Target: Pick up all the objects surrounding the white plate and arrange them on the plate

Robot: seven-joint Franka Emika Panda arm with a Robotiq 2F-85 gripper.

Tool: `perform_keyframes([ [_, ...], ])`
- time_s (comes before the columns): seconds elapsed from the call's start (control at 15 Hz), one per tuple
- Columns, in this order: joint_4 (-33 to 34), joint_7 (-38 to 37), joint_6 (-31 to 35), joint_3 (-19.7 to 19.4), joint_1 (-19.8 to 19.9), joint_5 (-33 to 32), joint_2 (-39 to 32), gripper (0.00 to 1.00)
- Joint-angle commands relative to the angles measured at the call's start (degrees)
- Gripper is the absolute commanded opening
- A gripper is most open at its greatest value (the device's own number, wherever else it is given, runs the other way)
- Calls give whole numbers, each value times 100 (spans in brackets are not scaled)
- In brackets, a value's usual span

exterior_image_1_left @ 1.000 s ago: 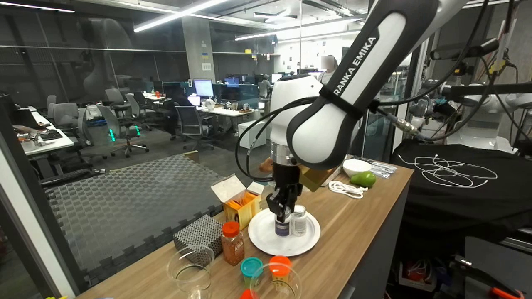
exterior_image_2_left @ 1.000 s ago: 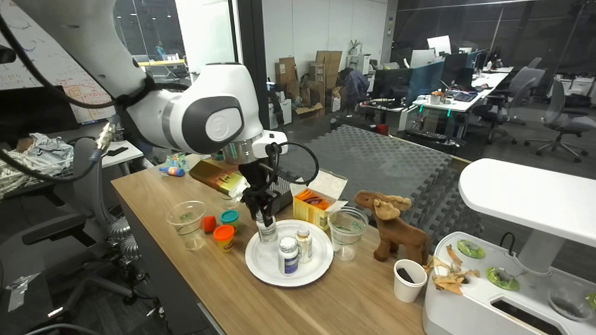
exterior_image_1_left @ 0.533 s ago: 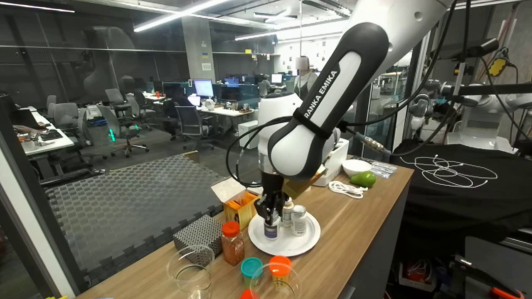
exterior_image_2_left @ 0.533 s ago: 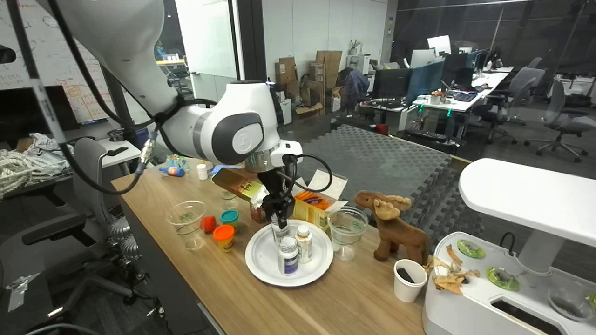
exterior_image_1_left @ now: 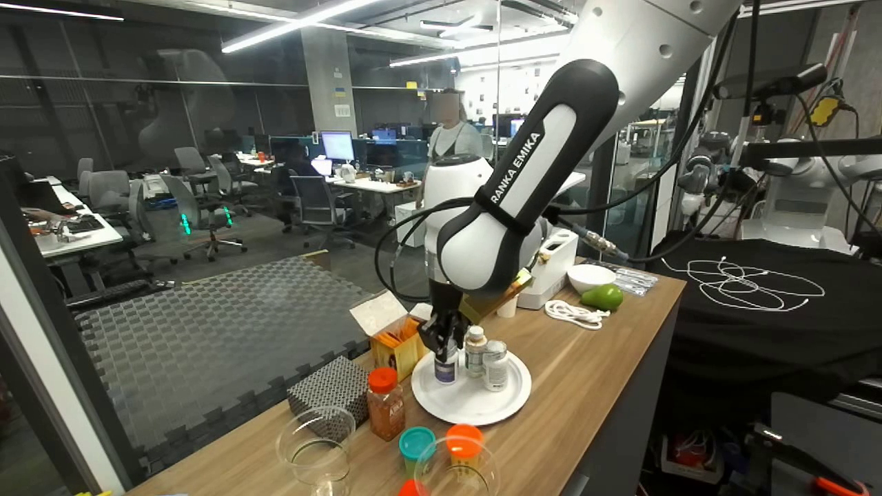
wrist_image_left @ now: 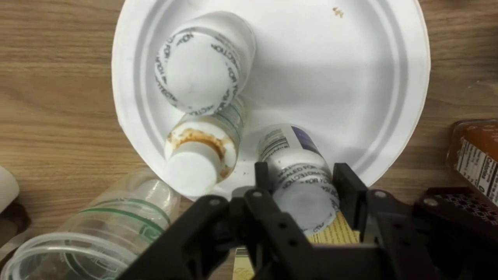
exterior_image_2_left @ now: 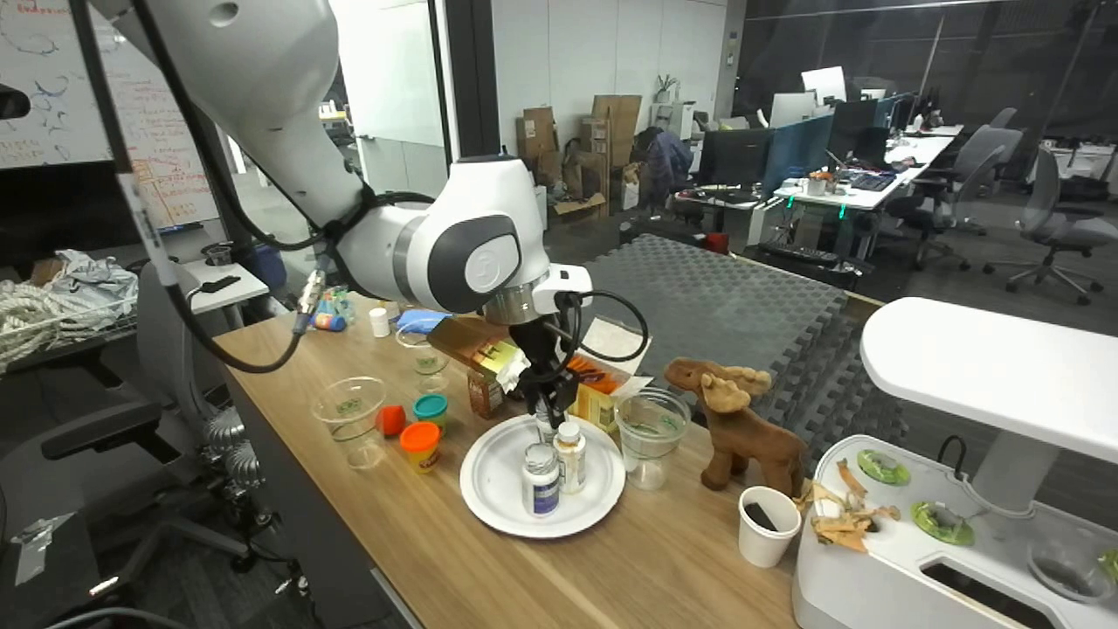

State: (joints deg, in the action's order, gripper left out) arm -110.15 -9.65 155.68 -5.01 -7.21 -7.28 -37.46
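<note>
One white bottle with purple label (wrist_image_left: 298,177), clamped between both fingers of my hand (wrist_image_left: 301,171) at its cap and neck. Place: directly below the hand, over the white plate (wrist_image_left: 330,89), near the rim. Handling, as I judge it: stiff plastic, likely light, hard to break; the printed film at the neck looks slick. Better hold: lower, on the straight labelled wall, since a hold this high could let the base swing on landing.

Two more bottles, upright on the plate just beside the hand: a slim bottle (wrist_image_left: 202,159), nearer, its shoulder smeared brown and possibly sticky, best taken by the body; a banded white bottle (wrist_image_left: 206,64), farther, likely much like the held one.

Three items off the plate, on the counter (exterior_image_1_left: 544,420), apart from the hand: a red-capped bottle (exterior_image_1_left: 386,410), probably the heaviest, to be taken by its body; a teal tub (exterior_image_2_left: 431,409) and an orange tub (exterior_image_2_left: 421,447), probably light and stiff, to be taken across the lid.

Hidden or doubtful: whether the held base touches the plate, I cannot tell. The red-capped bottle is cut off in my wrist view and loses its cap behind a gold carton (exterior_image_2_left: 467,342) in an exterior view. One red-orange item (exterior_image_2_left: 391,421) beside the tubs: kind unclear. Fill of the white bottles: unseen; weights guessed.
</note>
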Motion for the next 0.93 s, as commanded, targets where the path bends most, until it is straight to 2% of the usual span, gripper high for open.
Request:
perform_keyframes([
  [0.0,263,-158,27,-129,-114,-28,-152,19],
  [0.07,279,-147,13,-122,-107,-25,-174,19],
  [0.13,292,-126,6,-103,-93,-14,-194,69],
  [0.2,306,-126,-5,-108,-99,-19,-211,70],
  [0.27,303,-117,-8,-100,-87,-7,-207,76],
  [0.47,193,-96,26,-88,-62,12,-43,98],
  [0.87,-295,-54,127,43,0,113,699,100],
])
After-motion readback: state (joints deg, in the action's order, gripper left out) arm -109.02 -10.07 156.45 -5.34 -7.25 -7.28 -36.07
